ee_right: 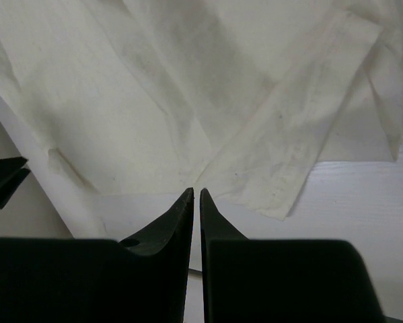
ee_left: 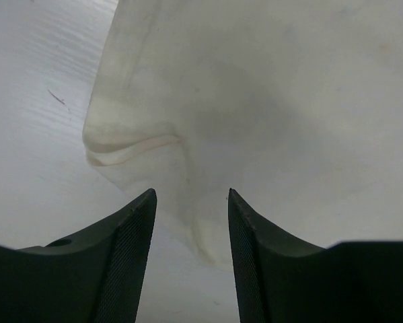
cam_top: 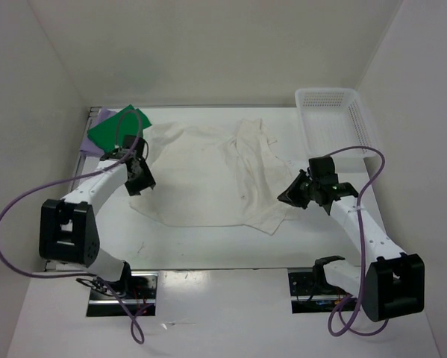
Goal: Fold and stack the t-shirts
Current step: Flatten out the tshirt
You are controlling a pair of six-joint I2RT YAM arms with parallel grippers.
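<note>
**White shirt laid out, fold not yet begun**

We judge the step in hand to be the folding of the cream-white shirt (cam_top: pixel 201 179), which lies open across the middle of the table (cam_top: pixel 208 250). The green shirt (cam_top: pixel 119 128) sits folded at the far left corner on top of the lavender shirt (cam_top: pixel 95 143), well apart from the basket (cam_top: pixel 366 123).

Our left gripper (cam_top: pixel 139 177) stands wide at the shirt's left edge, a corner of cloth reaching toward the gap and nothing held. Our right gripper (cam_top: pixel 294 195) hovers at the near right edge, fingers almost together, no cloth seen between them.

The shirt's longer run goes left to right; its right half is rumpled. We cannot tell which way the neck points.

Next, we judge, the right fingers must open and both grippers pinch an edge.
</note>
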